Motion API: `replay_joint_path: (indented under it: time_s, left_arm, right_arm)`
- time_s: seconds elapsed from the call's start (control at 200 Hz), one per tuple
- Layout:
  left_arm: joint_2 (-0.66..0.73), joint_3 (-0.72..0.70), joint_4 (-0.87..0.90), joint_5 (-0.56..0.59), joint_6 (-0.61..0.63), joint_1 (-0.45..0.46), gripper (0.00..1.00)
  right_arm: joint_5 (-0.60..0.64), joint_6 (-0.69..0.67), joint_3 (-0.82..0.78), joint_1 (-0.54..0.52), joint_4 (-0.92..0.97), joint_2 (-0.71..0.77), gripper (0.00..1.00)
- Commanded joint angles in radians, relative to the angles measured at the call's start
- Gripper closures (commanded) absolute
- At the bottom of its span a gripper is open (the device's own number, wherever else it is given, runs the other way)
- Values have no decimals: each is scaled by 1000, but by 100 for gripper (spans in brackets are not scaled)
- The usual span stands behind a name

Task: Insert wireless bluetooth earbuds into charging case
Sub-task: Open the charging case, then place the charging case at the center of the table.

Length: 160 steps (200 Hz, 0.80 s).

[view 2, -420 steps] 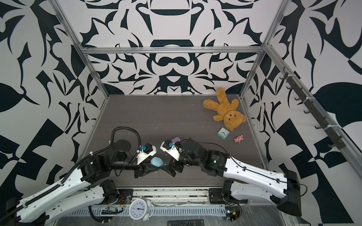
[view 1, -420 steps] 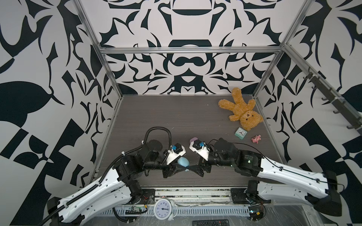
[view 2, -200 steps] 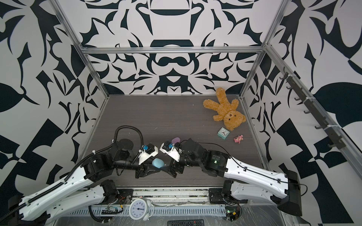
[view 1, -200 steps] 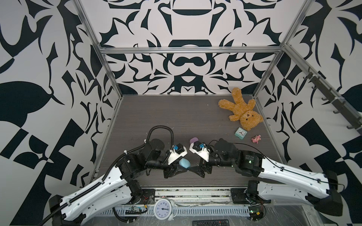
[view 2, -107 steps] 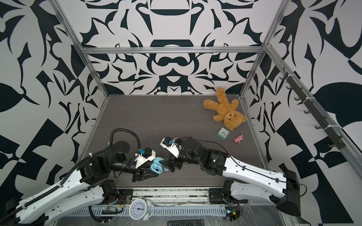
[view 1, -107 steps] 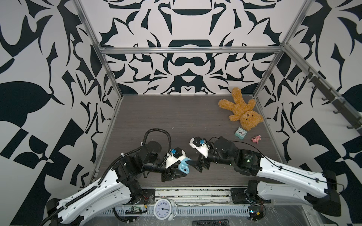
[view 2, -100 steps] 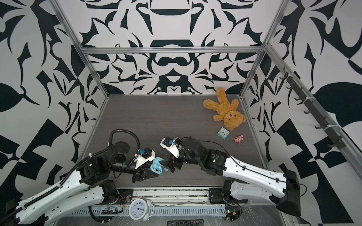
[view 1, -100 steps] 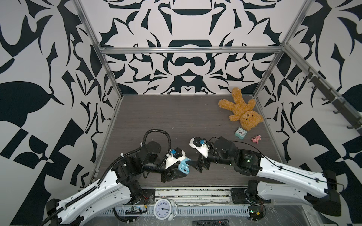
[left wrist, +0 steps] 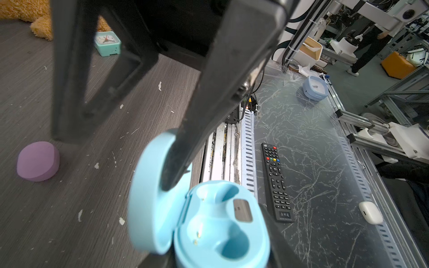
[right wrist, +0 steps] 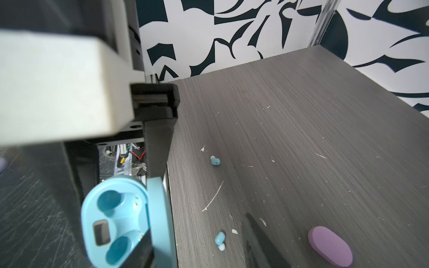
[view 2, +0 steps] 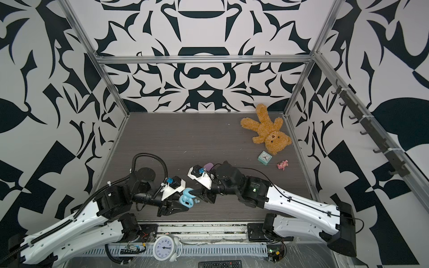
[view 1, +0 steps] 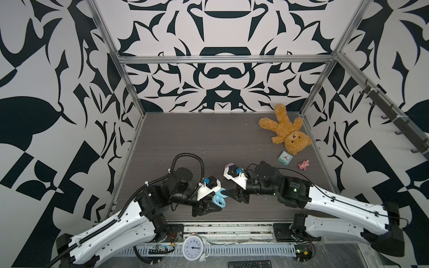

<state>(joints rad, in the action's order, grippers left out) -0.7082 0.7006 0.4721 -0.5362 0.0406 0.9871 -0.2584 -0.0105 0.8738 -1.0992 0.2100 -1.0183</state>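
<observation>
Pale blue charging case (left wrist: 220, 222), clamped by the fingers (view 1: 209, 208) of your left gripper (view 1: 216, 202), had its lid (left wrist: 151, 197) newly levered open by your right gripper (view 1: 233, 196), fingers apart; two blue earbuds (right wrist: 215, 160) (right wrist: 219, 238) lay on the surface (right wrist: 301, 139), uninserted.

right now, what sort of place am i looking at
Probably a robot test cell in a lab: a table boxed in by black-and-white patterned walls on an aluminium frame, a left arm and right arm mounted at its front edge, and more rigs beyond in the left wrist view.

Case (view 2: 186, 197) front centre; earbuds (view 2: 197, 201) on the table below; teddy (view 2: 267, 132) rear right.
</observation>
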Motion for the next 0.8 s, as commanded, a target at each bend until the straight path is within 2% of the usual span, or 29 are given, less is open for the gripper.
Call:
replay_joint_path:
  time_s: [0.0, 0.49, 0.575, 0.615, 0.695, 0.795]
  left_arm:
    - [2, 10, 4, -6, 7, 4, 100]
    - [-4, 20, -5, 56, 0, 4, 100]
    - [-6, 21, -5, 59, -1, 4, 92]
    - [-7, 22, -6, 64, -2, 4, 86]
    - [-5, 22, -7, 71, -2, 4, 81]
    - [-2, 20, -8, 79, -2, 3, 56]
  right_arm:
    - [-41, 1, 63, 6, -14, -12, 58]
    - [-77, -19, 102, 7, 61, -28, 90]
    - [-78, -22, 106, 6, 69, -30, 93]
    - [-80, -23, 107, 6, 72, -31, 95]
    - [-82, -24, 110, 5, 72, -32, 100]
    - [-73, -28, 111, 6, 74, -35, 100]
